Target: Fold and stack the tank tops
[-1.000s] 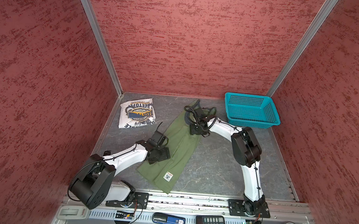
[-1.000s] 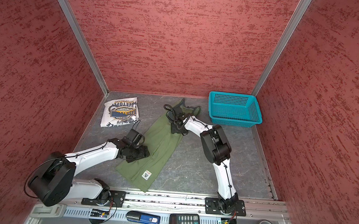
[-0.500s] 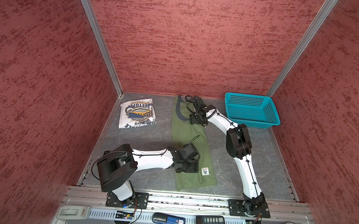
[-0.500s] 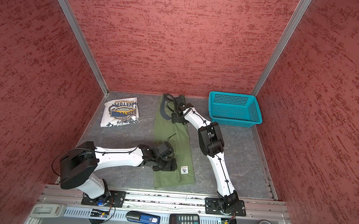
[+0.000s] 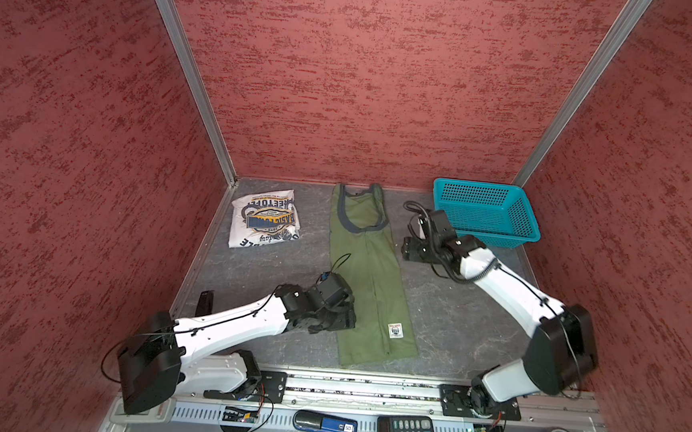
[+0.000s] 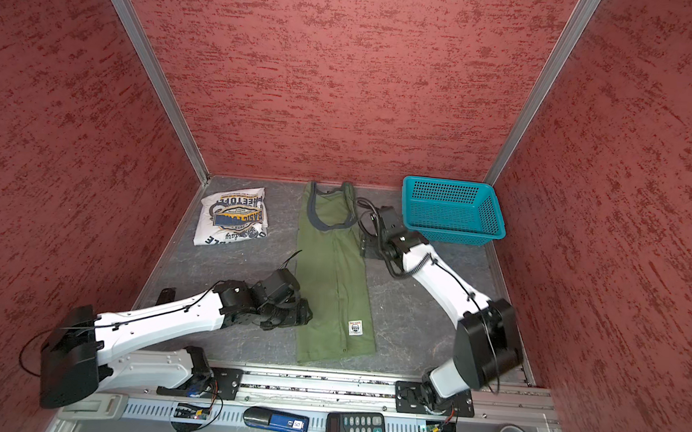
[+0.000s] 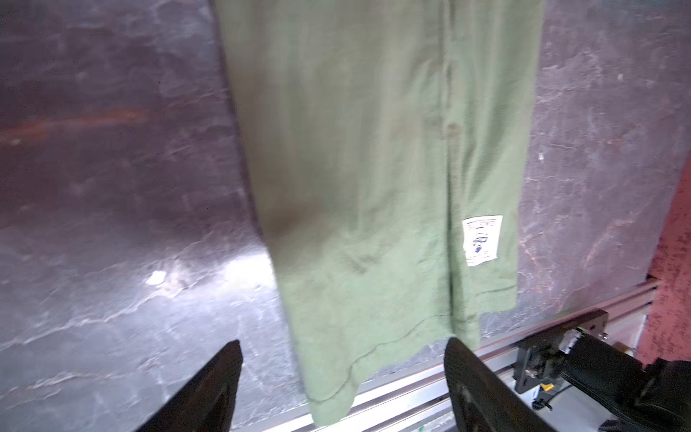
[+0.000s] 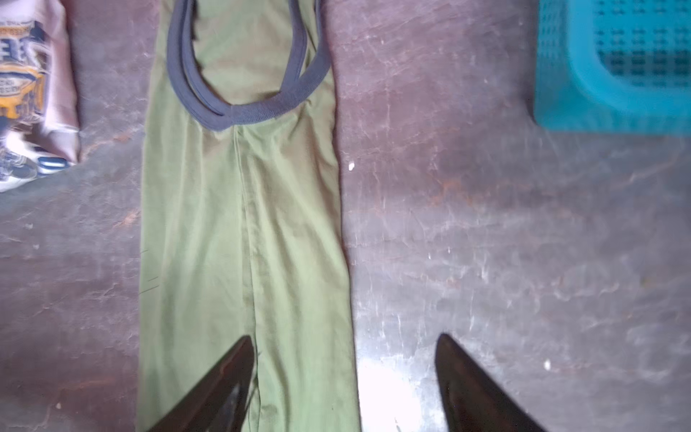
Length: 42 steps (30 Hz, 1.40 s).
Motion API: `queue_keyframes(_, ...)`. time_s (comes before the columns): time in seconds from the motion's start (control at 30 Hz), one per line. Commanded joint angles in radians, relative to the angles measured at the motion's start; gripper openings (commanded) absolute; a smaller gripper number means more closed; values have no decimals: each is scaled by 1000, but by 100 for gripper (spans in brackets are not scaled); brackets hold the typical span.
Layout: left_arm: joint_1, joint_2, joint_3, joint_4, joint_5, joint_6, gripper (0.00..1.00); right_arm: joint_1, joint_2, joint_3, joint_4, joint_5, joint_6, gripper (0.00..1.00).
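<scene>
Looking in both top views, you see the olive tank top (image 5: 374,269) stretched long on the table (image 5: 445,324), with the folded white tank top (image 5: 263,224) well apart on its left. Left wrist view: your left end effector (image 7: 342,348) is spread near the olive hem. Right wrist view: your right end effector (image 8: 344,342) is spread astride the olive cloth's edge.

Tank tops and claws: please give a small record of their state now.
olive green cloth tank top, grey trim: narrow strip, flat, neckline at far end
white folded cloth tank top, blue-yellow print: back left, apart from the olive one
stacked: no
left claw: open, empty, by the olive hem end
right claw: open, empty, by its upper half
</scene>
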State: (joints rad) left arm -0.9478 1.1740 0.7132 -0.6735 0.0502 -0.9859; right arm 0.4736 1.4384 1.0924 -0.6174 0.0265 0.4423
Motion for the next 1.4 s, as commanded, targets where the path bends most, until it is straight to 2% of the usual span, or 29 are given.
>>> queue_keyframes(0.0,-9,-38,-60,-51,36,-65,84,20,-119,-197,29,-102,148,75)
queue_keyframes(0.27,-67,15,-138,138,142,-112,75,125,-318,-485,-16,-200,339,69)
queue_keyframes(0.37,-102,69,-134,183,147,-122,72,197,-329,-547,0,-243,407,66)
queue_keyframes(0.5,-139,129,-123,220,160,-131,66,302,-319,-567,-22,-210,477,65)
queue_keyframes(0.63,-156,168,-122,243,169,-137,58,334,-317,-613,-11,-201,508,62)
queue_keyframes(0.73,-162,180,-121,255,171,-137,51,352,-317,-645,26,-218,524,55)
queue_keyframes(0.93,-164,162,-95,253,156,-119,26,370,-337,-587,23,-197,515,21)
queue_keyframes(1.0,-159,143,-67,228,135,-99,17,370,-350,-548,1,-169,508,12)
queue_keyframes(1.13,-79,119,0,218,115,-26,7,332,-337,-427,-38,-109,447,5)
queue_keyframes(1.37,221,194,208,196,149,154,5,148,-152,-143,29,-94,202,3)
